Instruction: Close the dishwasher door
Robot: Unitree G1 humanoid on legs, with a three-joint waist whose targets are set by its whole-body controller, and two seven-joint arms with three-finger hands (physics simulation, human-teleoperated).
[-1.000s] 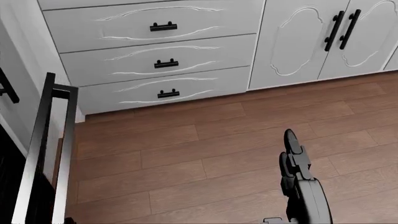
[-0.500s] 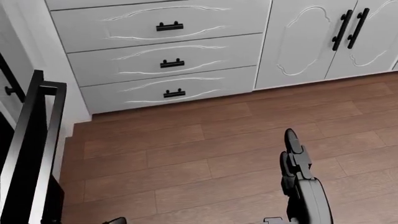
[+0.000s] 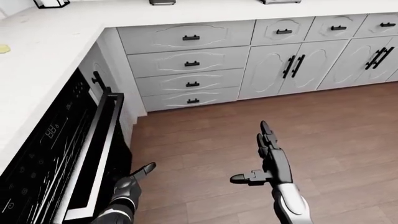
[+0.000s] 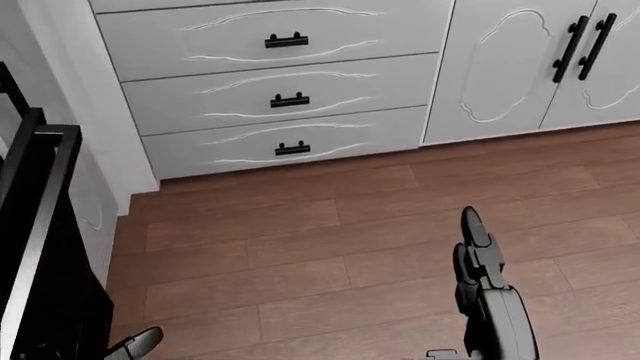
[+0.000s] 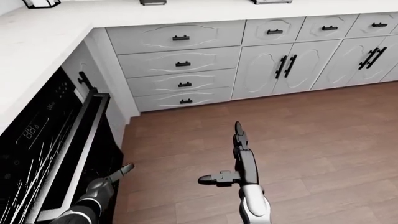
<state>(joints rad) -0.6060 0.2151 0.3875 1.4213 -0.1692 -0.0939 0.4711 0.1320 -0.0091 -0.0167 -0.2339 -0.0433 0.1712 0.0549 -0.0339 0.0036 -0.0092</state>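
Observation:
The black dishwasher door point(image 3: 93, 154) stands partly open at the left of the left-eye view, tilted out from the dark dishwasher body point(image 3: 37, 154) under the white counter point(image 3: 43, 56). It also shows in the right-eye view point(image 5: 68, 154) and at the left edge of the head view point(image 4: 30, 225). My left hand point(image 3: 134, 179) is open, low at the door's outer face near its bottom edge; whether it touches is unclear. My right hand point(image 3: 268, 156) is open and empty, fingers stretched over the wooden floor point(image 3: 248, 121).
White drawers point(image 3: 190, 63) with black handles stand at the top middle, and white cupboard doors point(image 3: 292, 67) to their right. A narrow white corner panel point(image 3: 121, 74) lies between the dishwasher and the drawers.
The head view has shifted so cabinets slid right and the door slid toward the left edge. My left hand's fingertip has come into view at the bottom left. The right hand holds its place.

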